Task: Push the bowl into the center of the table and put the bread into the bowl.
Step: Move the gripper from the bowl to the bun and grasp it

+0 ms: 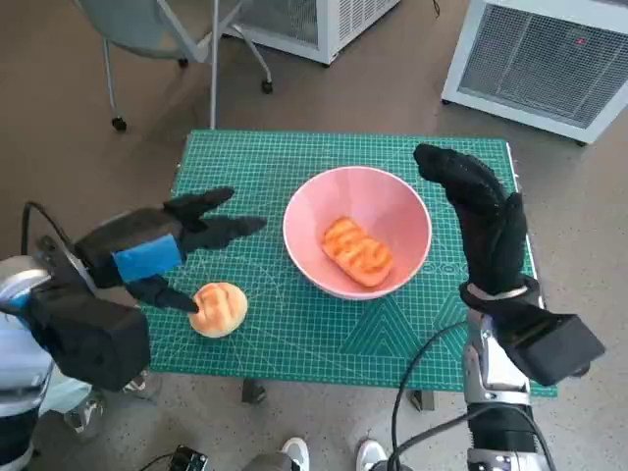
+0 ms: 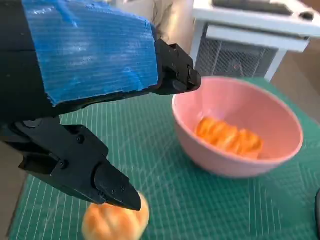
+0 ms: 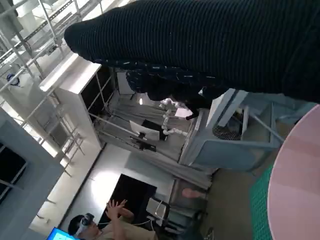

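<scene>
The green surface is filling mid-frame, carrying the pink bowl at centre with one bread lying inside. The right hand is hovering released, right of it. The left hand, fingers apart and empty, is hovering above the round bread lower left; it should be closing squarely around it before lifting.

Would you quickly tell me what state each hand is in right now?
Left hand: open, fingers spread above the round bun, holding nothing.
Right hand: open, raised beside the pink bowl, holding nothing.
</scene>
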